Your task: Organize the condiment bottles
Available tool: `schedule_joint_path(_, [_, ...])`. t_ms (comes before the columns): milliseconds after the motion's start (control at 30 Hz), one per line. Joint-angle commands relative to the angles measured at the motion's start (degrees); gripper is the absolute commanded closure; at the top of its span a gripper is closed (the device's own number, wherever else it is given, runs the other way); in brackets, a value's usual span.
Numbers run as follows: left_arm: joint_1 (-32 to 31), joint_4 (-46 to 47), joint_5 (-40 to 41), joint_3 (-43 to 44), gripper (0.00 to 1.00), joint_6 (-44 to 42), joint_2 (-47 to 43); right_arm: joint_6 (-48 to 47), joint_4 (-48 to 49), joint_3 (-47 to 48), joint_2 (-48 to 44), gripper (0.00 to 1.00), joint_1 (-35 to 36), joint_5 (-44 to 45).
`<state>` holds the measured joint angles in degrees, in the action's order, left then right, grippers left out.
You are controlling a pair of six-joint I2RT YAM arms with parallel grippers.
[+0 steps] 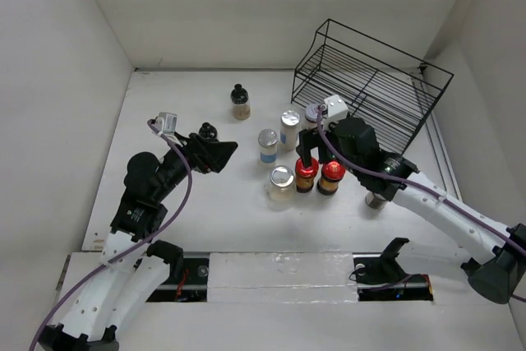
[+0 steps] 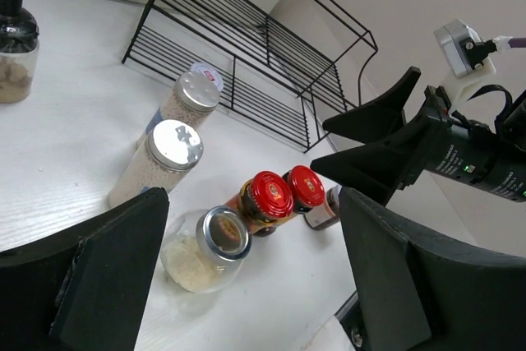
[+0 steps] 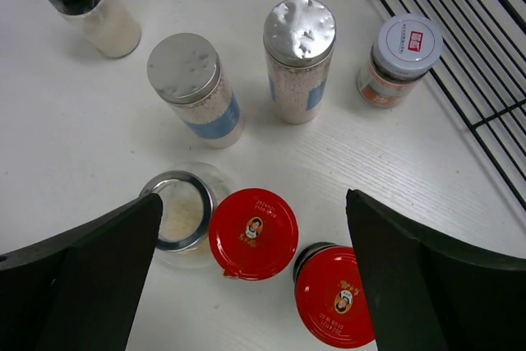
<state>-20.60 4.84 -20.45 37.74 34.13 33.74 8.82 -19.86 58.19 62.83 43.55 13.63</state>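
Several condiment bottles stand mid-table. Two dark jars with red caps (image 1: 306,172) (image 1: 331,174) stand side by side, next to a round clear jar with a silver rim (image 1: 281,180). Behind them stand two silver-capped jars (image 1: 268,144) (image 1: 289,125) and a white-capped jar (image 1: 315,113). Black-capped bottles stand further back (image 1: 240,102) and by my left gripper (image 1: 207,131). My right gripper (image 3: 253,203) is open, above the left red cap (image 3: 253,232) and beside the other (image 3: 339,293). My left gripper (image 2: 253,203) is open and empty, left of the group, facing the round jar (image 2: 205,244).
The black wire two-tier rack (image 1: 370,88) stands tilted at the back right, close behind the white-capped jar. Another small dark bottle (image 1: 377,199) stands under my right arm. White walls close in the table at the left, back and right.
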Motion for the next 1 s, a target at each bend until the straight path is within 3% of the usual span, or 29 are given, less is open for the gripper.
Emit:
schedule_joint_path(0, [0.5,2.3,0.8,-0.3,0.17,-0.5,0.2,-0.1,3.3,1.9,1.9,0.04,-0.7,-1.3])
schedule_joint_path(67, [0.5,2.3,0.8,0.3,0.17,-0.5,0.2,-0.1,3.3,2.6,1.9,0.12,-0.7,-1.3])
schedule_joint_path(100, [0.5,1.6,0.8,0.9,0.17,-1.1,0.2,-0.1,4.8,1.9,1.9,0.21,-0.7,-1.3])
schedule_joint_path(133, [0.5,-0.1,1.3,1.5,0.17,-1.1,0.2,-0.8,5.9,1.4,1.9,0.55,-0.7,-2.3])
schedule_joint_path(233, [0.5,0.5,1.3,0.9,0.28,-1.1,-1.3,-1.3,5.3,1.4,2.7,0.95,-0.7,-2.8])
schedule_joint_path(300, [0.5,1.0,2.4,0.3,0.42,-1.1,-2.4,-1.3,5.3,1.9,3.4,0.97,-0.7,-2.3])
schedule_joint_path(367, [0.5,-0.1,2.4,0.9,0.55,-1.1,-2.4,-1.3,5.3,1.9,4.6,0.79,-0.7,-1.8])
schedule_joint_path(433, [0.5,-0.1,3.0,1.5,0.67,-1.1,-2.4,-1.3,5.3,2.5,5.1,0.43,-0.7,-1.8])
schedule_joint_path(467, [0.5,-0.6,4.2,2.0,0.79,-1.1,-2.4,-1.3,5.3,2.5,5.1,0.14,-0.7,-1.8])
schedule_joint_path(500, [0.5,-2.1,6.7,2.6,0.83,-1.1,-2.4,-1.3,5.3,2.5,5.7,0.06,-0.7,-1.8])
schedule_joint_path(567, [0.5,-5.0,9.3,4.4,0.89,-1.8,-2.4,-1.3,8.0,1.1,7.1,0.00,-0.7,-3.3])
schedule_joint_path(633, [0.5,-6.1,10.3,5.1,0.87,-2.5,-2.4,-1.3,8.5,1.0,8.8,0.00,-0.7,-4.0])
schedule_joint_path(733, [0.5,-7.6,9.2,6.9,0.65,-3.5,-2.2,-1.3,8.5,3.3,12.3,0.00,-0.7,-2.6])
schedule_joint_path(967, [0.5,-13.5,6.4,12.9,0.45,-10.7,-0.3,-2.6,10.6,10.0,21.2,0.02,-4.5,-2.6])
